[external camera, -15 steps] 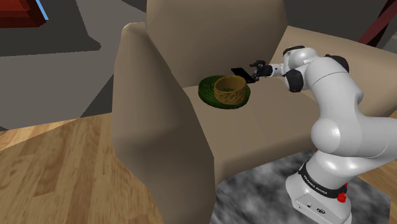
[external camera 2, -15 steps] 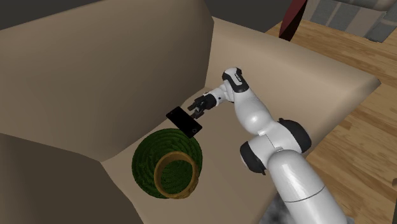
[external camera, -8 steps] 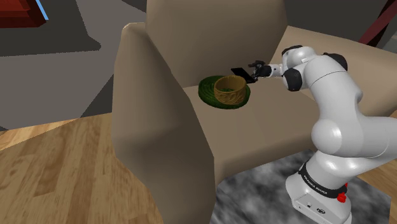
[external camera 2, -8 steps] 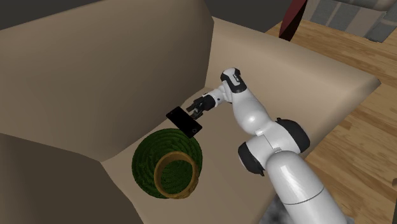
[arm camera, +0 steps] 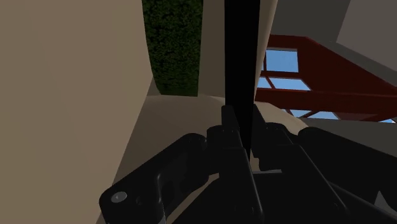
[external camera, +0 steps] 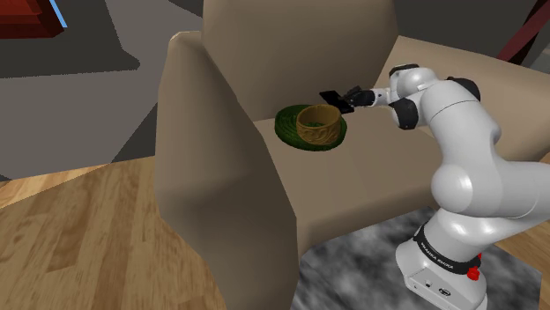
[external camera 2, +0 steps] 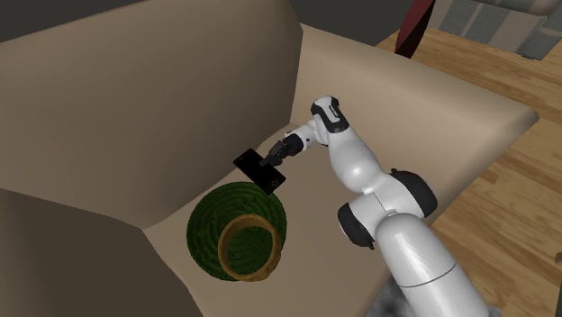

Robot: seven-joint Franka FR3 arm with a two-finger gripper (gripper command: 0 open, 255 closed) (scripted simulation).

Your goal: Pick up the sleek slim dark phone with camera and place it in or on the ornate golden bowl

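Observation:
A slim black phone (external camera: 329, 95) (external camera 2: 258, 171) lies on the beige seat at the foot of the backrest, just behind a round golden bowl (external camera: 317, 124) (external camera 2: 245, 248). The bowl stands on a dark green woven mat (external camera: 287, 125) (external camera 2: 222, 216). My black gripper (external camera: 345, 99) (external camera 2: 274, 161) reaches in low from the arm's side and is shut on the phone's near edge. In the wrist view the phone (arm camera: 242, 57) shows edge-on as a thin black slab clasped between my fingers (arm camera: 229, 125), with the green mat (arm camera: 173, 44) beyond it.
The beige sofa has a tall backrest (external camera 2: 135, 108) right behind the phone and a thick armrest (external camera: 220, 176) at the shoulder view's left. Bare seat cushion (external camera: 379, 167) lies between the bowl and the arm's stand. Wooden floor (external camera: 79, 238) surrounds the sofa.
The fingers have closed on the phone's edge. The gripper moved slightly toward the phone, and the phone shifted a little toward the backrest.

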